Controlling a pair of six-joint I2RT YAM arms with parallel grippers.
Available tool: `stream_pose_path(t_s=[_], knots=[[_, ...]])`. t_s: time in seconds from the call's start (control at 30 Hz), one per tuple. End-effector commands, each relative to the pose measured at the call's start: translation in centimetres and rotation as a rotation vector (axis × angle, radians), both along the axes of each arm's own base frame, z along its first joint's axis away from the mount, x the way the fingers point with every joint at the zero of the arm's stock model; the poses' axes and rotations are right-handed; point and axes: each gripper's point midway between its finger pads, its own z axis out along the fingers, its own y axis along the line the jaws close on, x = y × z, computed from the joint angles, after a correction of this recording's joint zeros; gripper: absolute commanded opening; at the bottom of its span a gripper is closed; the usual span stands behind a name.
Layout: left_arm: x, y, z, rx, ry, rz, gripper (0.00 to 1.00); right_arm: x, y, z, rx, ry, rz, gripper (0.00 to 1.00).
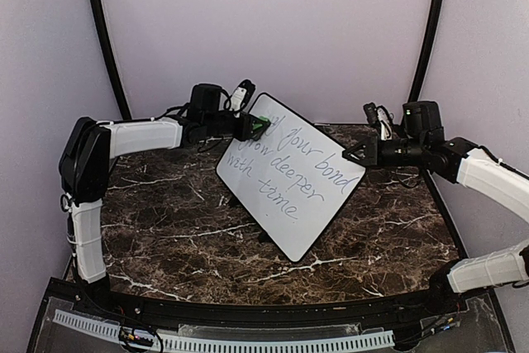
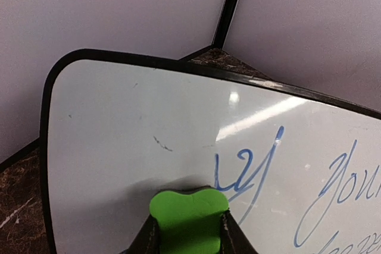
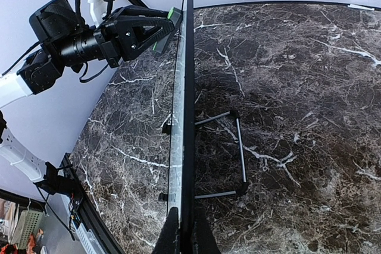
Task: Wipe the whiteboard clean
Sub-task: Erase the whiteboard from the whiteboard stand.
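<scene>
While the left gripper (image 2: 188, 239), bottom centre of its view, clamps the green eraser (image 2: 187, 206) against the whiteboard (image 1: 289, 204) propped mid-frame and the right gripper (image 3: 183, 233) pinches its right edge, heavy wiping pressure could twist it loose or topple it.

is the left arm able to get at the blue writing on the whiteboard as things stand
Probably yes: the left claw holds a green eraser block against the white black-framed whiteboard, just beside the blue handwriting, with nothing between.
</scene>
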Motion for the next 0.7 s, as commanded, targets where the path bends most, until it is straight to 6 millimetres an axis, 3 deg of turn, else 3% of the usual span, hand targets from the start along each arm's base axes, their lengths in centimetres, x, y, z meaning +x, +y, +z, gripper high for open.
stream_pose_path(t_s=[0.0, 0.17, 0.3, 0.47, 0.53, 0.67], knots=[[-0.2, -1.7, 0.4, 0.000, 0.017, -0.032, 0.17, -2.3, 3.0, 2.5, 0.017, -0.158, 0.214, 0.00], [0.3, -2.9, 1.0, 0.000, -0.002, -0.049, 0.17, -2.4, 3.1, 2.4, 0.011, -0.156, 0.213, 0.00], [0.1, -3.0, 0.2, 0.026, 0.011, -0.048, 0.17, -2.4, 3.0, 2.4, 0.006, -0.155, 0.210, 0.00], [-0.7, -1.9, -1.3, 0.058, 0.046, -0.019, 0.16, -2.4, 3.0, 2.6, 0.001, -0.158, 0.208, 0.00], [-1.6, -1.1, -3.0, 0.071, 0.080, -0.007, 0.16, -2.3, 3.0, 2.6, 0.001, -0.158, 0.207, 0.00], [-3.1, 0.0, -4.4, 0.073, 0.114, 0.006, 0.15, -2.3, 3.0, 2.8, 0.000, -0.161, 0.209, 0.00]])
